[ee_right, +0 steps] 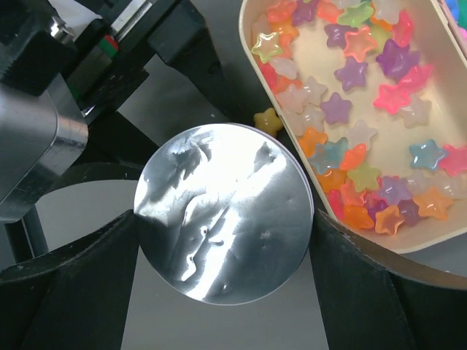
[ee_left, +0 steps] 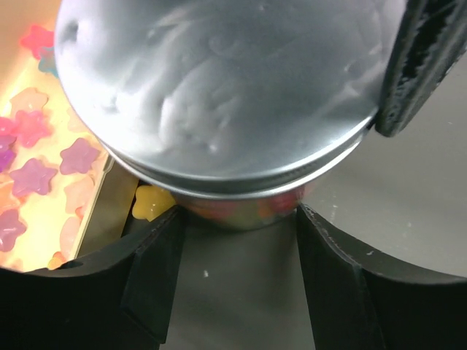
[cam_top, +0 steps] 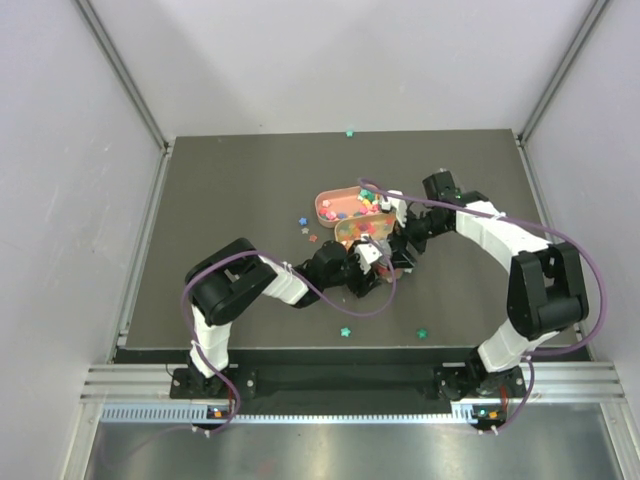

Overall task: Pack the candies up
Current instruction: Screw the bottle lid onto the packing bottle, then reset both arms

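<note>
Many star candies (ee_right: pixel 365 109) lie in a cream oblong tray (ee_right: pixel 430 244), which also shows in the top view (cam_top: pixel 325 203). A clear round jar (ee_left: pixel 241 213) with candies inside stands beside the tray under a silver lid (ee_right: pixel 226 215). My left gripper (ee_left: pixel 241 244) is shut on the jar's body, one finger on each side. My right gripper (ee_right: pixel 226 226) is shut on the lid's rim from above. In the top view both grippers, left (cam_top: pixel 370 265) and right (cam_top: pixel 395 245), meet just below the tray and hide the jar. A yellow candy (ee_right: pixel 268 120) lies between jar and tray.
Loose candies lie on the dark mat: green at the far edge (cam_top: pixel 349 132), blue (cam_top: pixel 303 221) and red (cam_top: pixel 312 238) left of the tray, two green near the front (cam_top: pixel 345 331) (cam_top: pixel 421 332). Grey walls stand on three sides.
</note>
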`<state>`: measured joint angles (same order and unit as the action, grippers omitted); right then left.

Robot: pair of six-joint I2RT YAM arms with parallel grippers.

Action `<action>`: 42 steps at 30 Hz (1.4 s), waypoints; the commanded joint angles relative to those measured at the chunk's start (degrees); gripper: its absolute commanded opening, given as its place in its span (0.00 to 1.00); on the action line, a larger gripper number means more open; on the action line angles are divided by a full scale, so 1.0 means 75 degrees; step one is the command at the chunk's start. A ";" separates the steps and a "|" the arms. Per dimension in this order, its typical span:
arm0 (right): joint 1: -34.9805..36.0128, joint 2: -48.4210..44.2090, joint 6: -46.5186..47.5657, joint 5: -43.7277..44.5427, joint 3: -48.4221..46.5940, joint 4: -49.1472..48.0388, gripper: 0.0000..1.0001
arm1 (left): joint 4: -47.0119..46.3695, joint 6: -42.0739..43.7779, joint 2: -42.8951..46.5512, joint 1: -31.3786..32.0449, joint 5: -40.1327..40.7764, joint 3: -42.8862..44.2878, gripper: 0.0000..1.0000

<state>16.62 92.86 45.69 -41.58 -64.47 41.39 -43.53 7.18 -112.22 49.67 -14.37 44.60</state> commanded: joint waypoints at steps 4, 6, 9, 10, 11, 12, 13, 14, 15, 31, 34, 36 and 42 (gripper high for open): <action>0.0092 0.0416 -0.1135 0.1056 0.0861 0.0177 0.74 | 0.2592 0.0402 -0.0845 -0.0224 0.1553 -0.0310 0.47; 0.0081 0.0334 -0.1065 0.1021 0.0896 0.0212 0.75 | 0.2698 0.0449 -0.0869 -0.0201 0.1518 -0.0286 0.56; 0.0081 0.0287 -0.0785 0.0881 0.0920 0.0329 0.76 | 0.2757 0.0496 -0.0869 -0.0166 0.1541 -0.0275 0.70; 0.0081 0.0275 -0.0691 0.0811 0.0908 0.0411 0.76 | 0.2792 0.0496 -0.0869 -0.0131 0.1530 -0.0263 0.71; 0.0081 0.0275 -0.0562 0.0764 0.0897 0.0481 0.77 | 0.2862 0.0496 -0.0846 -0.0142 0.1506 -0.0240 0.73; 0.0081 0.0298 -0.0248 0.0717 0.0873 0.0575 0.77 | 0.2886 0.0496 -0.0811 -0.0131 0.1413 -0.0251 0.75; 0.0104 0.0310 -0.0047 0.0635 0.0780 0.0808 0.77 | 0.2944 0.0496 -0.0775 -0.0130 0.1261 -0.0251 0.76; 0.0139 0.0333 0.0163 0.0599 0.0721 0.0938 0.77 | 0.3084 0.0484 -0.0624 -0.0130 0.1109 -0.0205 0.85; 0.0139 0.0357 0.0444 0.0587 0.0663 0.1055 0.78 | 0.3317 0.0484 -0.0518 -0.0142 0.0794 -0.0204 0.98; 0.0116 0.0088 0.2052 0.0142 -0.0380 0.2063 1.00 | 0.4443 0.0964 0.1369 -0.0154 -0.0662 -0.0158 0.98; 0.0057 0.0134 0.2240 0.0235 -0.0825 0.2333 1.00 | 0.4889 0.1186 0.1836 -0.0200 -0.0709 0.0064 0.99; -0.0024 0.0228 0.2240 0.0352 -0.1175 0.2450 1.00 | 0.5287 0.1234 0.2095 -0.0282 -0.0686 0.0158 0.99; -0.0891 0.0404 0.1888 0.0541 -0.2113 0.2439 1.00 | 0.6726 0.1480 0.2974 -0.0820 -0.0580 0.1036 0.98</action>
<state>14.74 95.90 60.29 -37.50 -74.50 58.52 -3.05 16.08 -95.22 46.41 -18.59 46.61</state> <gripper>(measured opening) 0.996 0.985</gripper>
